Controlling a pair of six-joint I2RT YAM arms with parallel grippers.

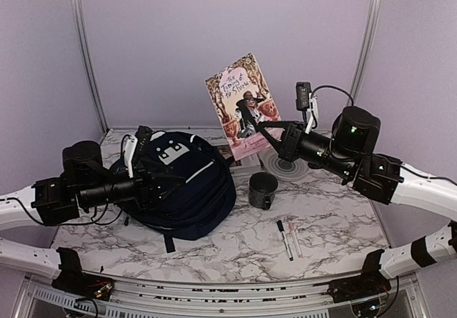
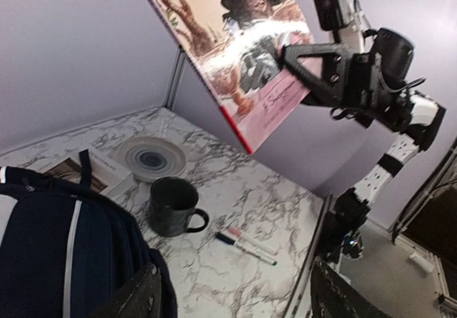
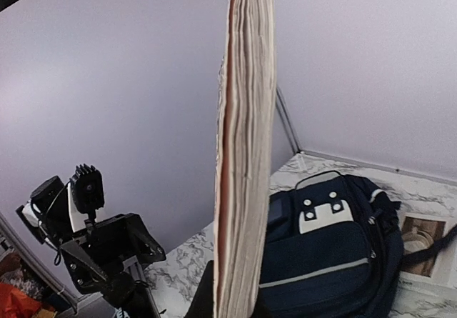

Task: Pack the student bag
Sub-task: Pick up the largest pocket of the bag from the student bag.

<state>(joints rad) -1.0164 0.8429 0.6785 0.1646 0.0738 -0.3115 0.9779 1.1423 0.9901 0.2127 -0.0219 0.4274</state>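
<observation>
Top external view: my right gripper (image 1: 271,133) is clamped on the lower corner of a paperback book (image 1: 241,103). It holds the book in the air, tilted, with the cover facing the camera, over the back of the marble table (image 1: 343,225). The student bag (image 1: 196,193) lies on the table's left half, just behind my left gripper. There the black fingers blend into the navy fabric and I cannot read their gap.

The left wrist view settles it. My left gripper (image 2: 235,296) stands wide, one finger at each side of the bottom edge, both cut off by the frame, with nothing between them. A large part of the bag shows there.

In the right wrist view the book is edge-on and fills the middle, hiding my own fingers and part of the bag. I cannot tell whether the bag's zip is undone.

A dark mug (image 1: 263,189) stands just right of the bag. Two markers (image 1: 289,238) lie side by side nearer the front. A grey disc (image 1: 289,168) behind the mug is partly covered by my right arm. A second book (image 2: 96,175) lies flat and is mostly hidden by the bag.
</observation>
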